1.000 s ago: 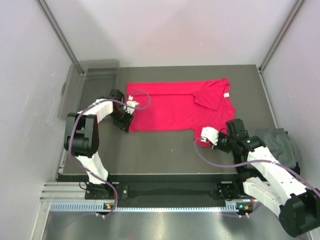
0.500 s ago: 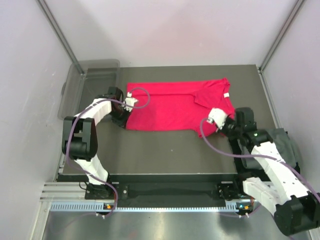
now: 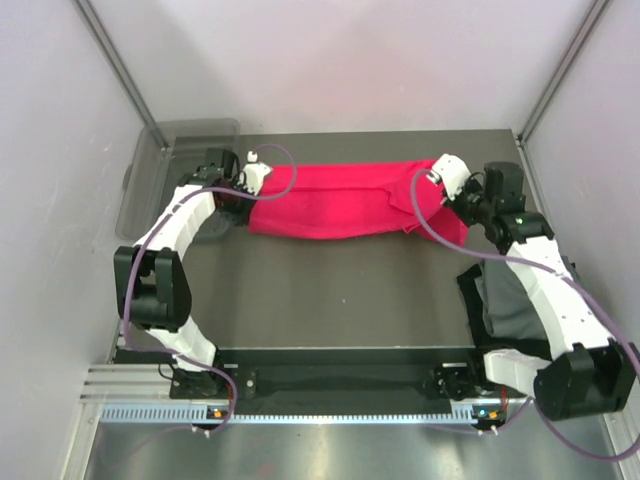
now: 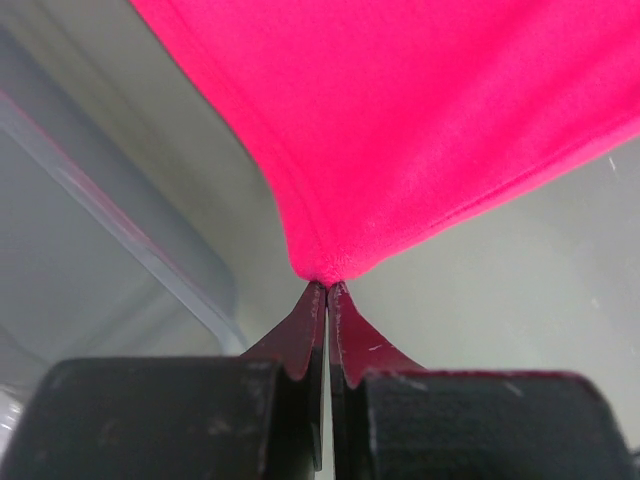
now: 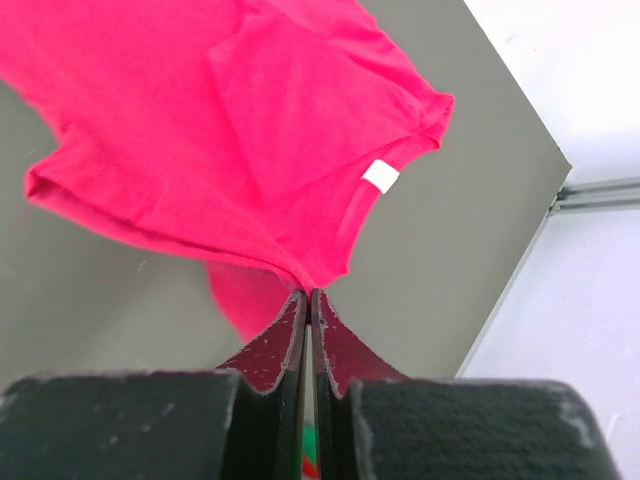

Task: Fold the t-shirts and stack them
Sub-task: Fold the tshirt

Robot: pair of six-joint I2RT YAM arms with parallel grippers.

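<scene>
The red t-shirt [image 3: 345, 200] stretches as a band across the far half of the table, held up between both arms. My left gripper [image 3: 252, 188] is shut on its left corner; in the left wrist view the cloth [image 4: 420, 130] bunches at the closed fingertips [image 4: 327, 288]. My right gripper [image 3: 450, 190] is shut on the shirt's right edge; the right wrist view shows the cloth [image 5: 230, 130] with its white tag [image 5: 380, 176] hanging from the closed tips [image 5: 309, 293]. A dark grey t-shirt [image 3: 520, 300] lies folded at the right, under the right arm.
A clear plastic bin [image 3: 170, 165] stands at the far left, next to the left gripper; its wall shows in the left wrist view [image 4: 110, 220]. The dark table [image 3: 330, 290] ends at a metal rail [image 3: 300, 385] in front. White walls enclose the cell.
Both grippers have moved toward the far edge, carrying the shirt's near edge up and back. The flat shirt is now a narrower lifted band. The right arm swung far back.
</scene>
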